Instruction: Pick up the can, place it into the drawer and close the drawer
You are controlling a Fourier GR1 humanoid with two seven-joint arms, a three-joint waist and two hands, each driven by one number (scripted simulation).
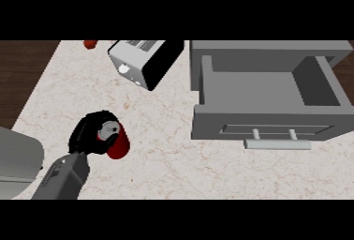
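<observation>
Red can (119,144) gripped by left hand (93,131) fingers; drawer (266,125) open w/ nothing inside.

Left hand (92,133): matte black, rounded and bulky in outline, with the small light-grey disc-shaped top of the can held in it. Fingers (84,125) black, same finish, no markings legible. Forearm (63,178): mid-grey, boxy with flat faces and bevelled edges, darker grey on the shaded side. A faint recessed panel shows on its upper face. No cables or screws discernible.
</observation>
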